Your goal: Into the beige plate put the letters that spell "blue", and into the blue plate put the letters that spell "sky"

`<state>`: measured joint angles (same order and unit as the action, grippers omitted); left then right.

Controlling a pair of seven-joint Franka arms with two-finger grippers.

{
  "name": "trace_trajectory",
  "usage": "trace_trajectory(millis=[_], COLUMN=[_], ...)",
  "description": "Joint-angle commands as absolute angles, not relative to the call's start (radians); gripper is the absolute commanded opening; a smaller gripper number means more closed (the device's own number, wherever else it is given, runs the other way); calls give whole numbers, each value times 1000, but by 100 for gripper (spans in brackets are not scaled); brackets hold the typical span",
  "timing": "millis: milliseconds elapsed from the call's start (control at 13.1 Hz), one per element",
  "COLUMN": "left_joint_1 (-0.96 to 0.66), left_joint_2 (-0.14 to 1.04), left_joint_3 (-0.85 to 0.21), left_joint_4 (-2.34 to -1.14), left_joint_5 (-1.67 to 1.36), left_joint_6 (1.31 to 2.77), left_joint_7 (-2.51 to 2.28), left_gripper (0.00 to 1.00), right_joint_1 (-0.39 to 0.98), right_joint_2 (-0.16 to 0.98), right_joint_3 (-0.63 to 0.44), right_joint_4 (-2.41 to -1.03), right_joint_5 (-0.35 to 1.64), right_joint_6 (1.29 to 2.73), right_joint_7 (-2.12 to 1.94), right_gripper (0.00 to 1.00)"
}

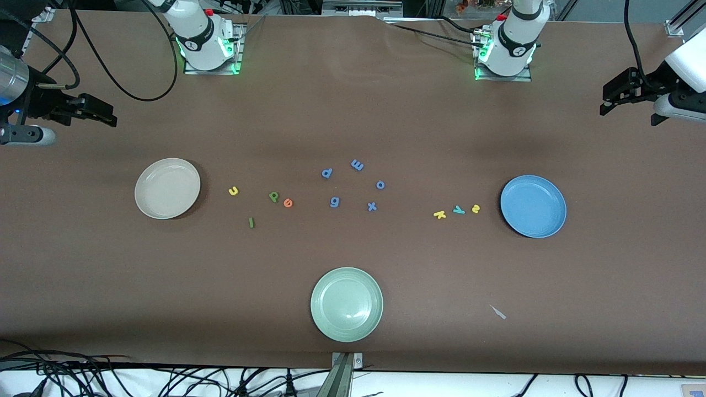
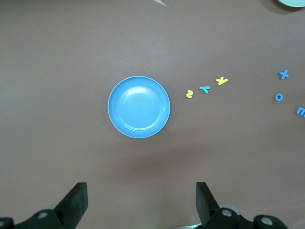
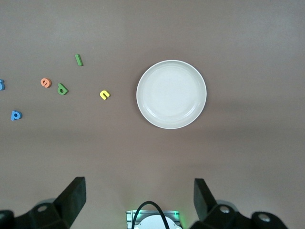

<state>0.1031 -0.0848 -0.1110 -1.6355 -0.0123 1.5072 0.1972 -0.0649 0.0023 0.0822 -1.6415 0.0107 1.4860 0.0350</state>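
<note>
The beige plate (image 1: 167, 188) lies bare toward the right arm's end of the table. Beside it lie the yellow "u" (image 1: 233, 191), light green "p" (image 1: 273, 196), orange "e" (image 1: 287, 203) and dark green "l" (image 1: 251, 222). The blue plate (image 1: 533, 206) lies bare toward the left arm's end, with the yellow "s" (image 1: 475, 208), teal "y" (image 1: 458, 209) and yellow "k" (image 1: 439, 214) in a row beside it. My right gripper (image 3: 139, 188) hangs open high above the table near the beige plate (image 3: 171, 94). My left gripper (image 2: 141, 191) hangs open high near the blue plate (image 2: 138, 107). Both hold nothing.
A pale green plate (image 1: 346, 304) sits near the front camera's edge, at mid-table. Several blue letters (image 1: 357, 164) lie scattered between the two letter groups. A small pale scrap (image 1: 498, 312) lies nearer the camera than the blue plate. Cables hang by the right arm's base.
</note>
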Motion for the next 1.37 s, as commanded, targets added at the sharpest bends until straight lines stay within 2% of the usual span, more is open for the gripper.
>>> trace_trajectory(millis=[0,1296], left_joint_1=[100,97], left_joint_2=[-72,-71], left_joint_3=[-118,-118], left_joint_4=[-1601,-1589], left_joint_5=[8,8], left_joint_6=[1480,1465], left_joint_7=[181,181], left_gripper=[100,100], right_joint_1=[-51,-55], right_joint_2=[12,17], right_joint_3=[71,71], right_joint_4=[-1617,-1611], right_joint_5=[2,-3], right_joint_6=[1482,1485], right_joint_7=[44,43], right_gripper=[100,100])
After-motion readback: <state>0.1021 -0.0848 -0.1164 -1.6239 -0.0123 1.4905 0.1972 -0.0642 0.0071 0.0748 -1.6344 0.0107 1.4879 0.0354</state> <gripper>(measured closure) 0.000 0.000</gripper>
